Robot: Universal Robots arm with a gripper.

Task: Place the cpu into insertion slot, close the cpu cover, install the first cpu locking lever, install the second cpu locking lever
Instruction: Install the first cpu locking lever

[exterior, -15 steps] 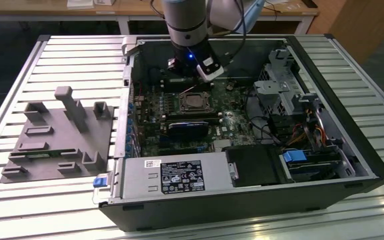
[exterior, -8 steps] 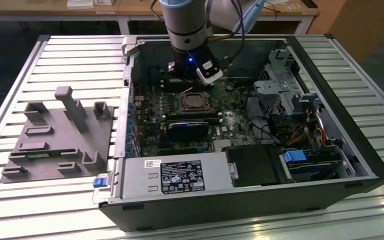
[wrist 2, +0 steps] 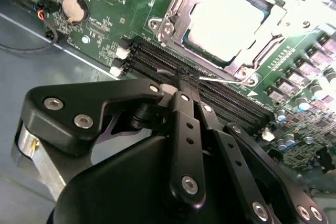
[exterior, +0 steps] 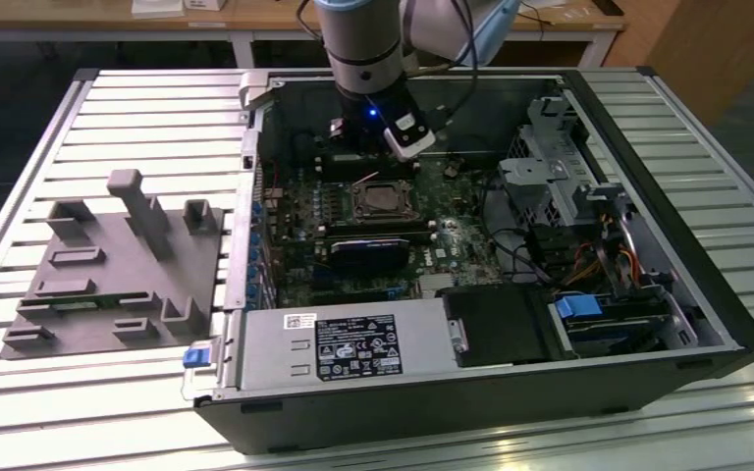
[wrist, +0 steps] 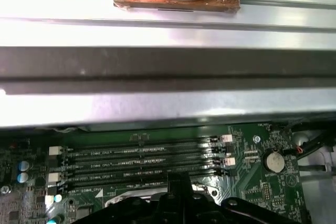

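Where the second wrist view looks along the black linkage, the end effector [wrist 2: 184, 83] has its two fingers pressed together into one tip. That tip sits at a thin wire locking lever [wrist 2: 223, 77]; whether it pinches the wire or only touches it, I cannot tell. Under the tip run the long black memory slots [wrist 2: 226, 98]. Just beyond them lies the cpu [wrist 2: 231, 22], its silver top showing through the window of the cpu cover [wrist 2: 210, 56], which lies flat around it. The cpu is thus near the fingertips but apart from them, with the lever and the cover's edge between. Farther off on the green board is a round coin cell [wrist 2: 72, 9]. In the exterior view, the insertion slot [exterior: 357, 200] sits mid-board inside the open computer case [exterior: 691, 343]. The case lies on a slatted metal counter [exterior: 129, 108], and a grey fixture block [exterior: 115, 265] is at the exterior view's left.
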